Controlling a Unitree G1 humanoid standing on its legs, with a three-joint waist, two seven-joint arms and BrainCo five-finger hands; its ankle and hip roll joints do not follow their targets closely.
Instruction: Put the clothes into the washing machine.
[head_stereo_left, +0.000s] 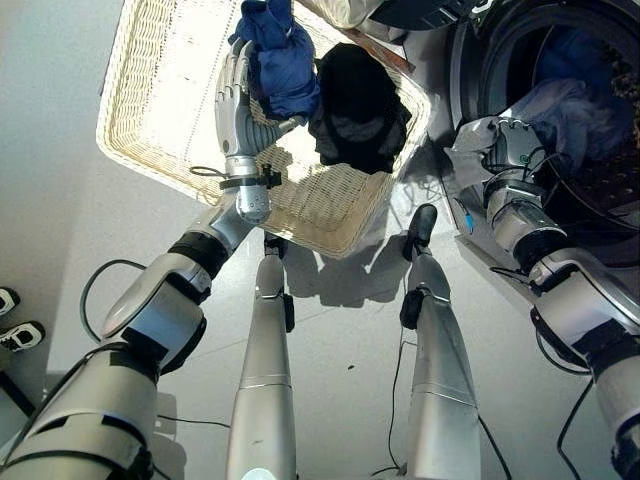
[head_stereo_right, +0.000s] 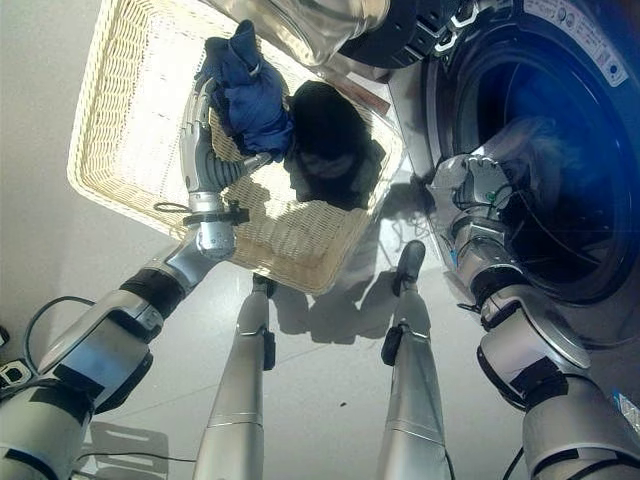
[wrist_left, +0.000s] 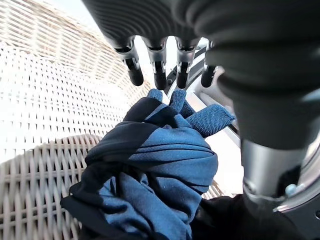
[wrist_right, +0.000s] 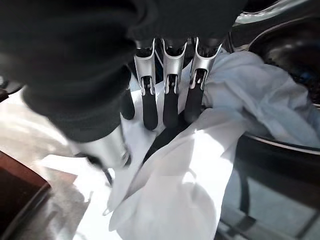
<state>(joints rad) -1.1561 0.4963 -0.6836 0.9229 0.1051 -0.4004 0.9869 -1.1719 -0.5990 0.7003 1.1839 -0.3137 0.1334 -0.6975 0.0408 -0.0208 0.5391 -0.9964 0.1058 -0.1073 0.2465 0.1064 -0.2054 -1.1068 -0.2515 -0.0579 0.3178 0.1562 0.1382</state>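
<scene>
My left hand (head_stereo_left: 238, 100) hangs over the wicker basket (head_stereo_left: 160, 90), its fingers and thumb spread open at a bunched blue garment (head_stereo_left: 275, 50). The same blue garment (wrist_left: 150, 170) lies under the fingers (wrist_left: 157, 65) in the left wrist view. A black garment (head_stereo_left: 355, 105) sits in the basket's right corner. At the right, my right hand (head_stereo_left: 508, 145) is at the washing machine's open drum (head_stereo_right: 560, 150), half open at a white garment (wrist_right: 190, 170) that drapes over the drum's rim. More pale cloth (head_stereo_left: 565, 105) lies inside the drum.
The washer's open door (head_stereo_right: 300, 25), with its glass bowl, juts over the basket's far edge. A person's shoes (head_stereo_left: 15, 320) stand at the far left on the grey floor (head_stereo_left: 340, 380).
</scene>
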